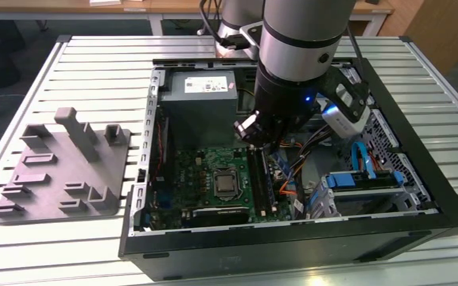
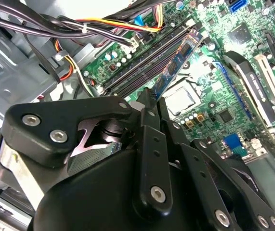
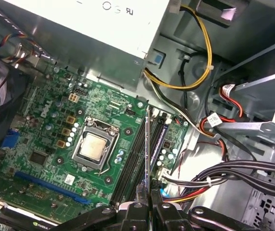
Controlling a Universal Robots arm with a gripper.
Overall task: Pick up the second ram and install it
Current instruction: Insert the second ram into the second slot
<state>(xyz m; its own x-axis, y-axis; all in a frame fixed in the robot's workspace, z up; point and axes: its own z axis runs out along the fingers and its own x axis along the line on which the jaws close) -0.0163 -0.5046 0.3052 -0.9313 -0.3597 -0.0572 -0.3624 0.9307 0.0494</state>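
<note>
My gripper [image 1: 259, 132] is down inside the open computer case [image 1: 293, 238], over the green board [image 1: 205, 173]. It is shut on the second ram [image 2: 178, 60], a thin bluish stick that juts out from between the fingertips [image 2: 147, 103]. In the first wrist view the ram [image 3: 148, 144] shows edge-on, running above and along the long black slots [image 3: 132, 163], with the gripper [image 3: 149, 206] at its near end. The slots [image 2: 142, 65] lie just beyond the stick in the second wrist view. I cannot tell whether the stick touches a slot.
The processor socket [image 3: 93, 147] sits beside the slots. Bundled cables [image 3: 195, 72] and the grey power supply [image 1: 201, 95] crowd one side, and a blue drive cage [image 1: 364, 179] stands at the exterior view's right. A grey fixture [image 1: 62, 167] lies on the slatted table at the left.
</note>
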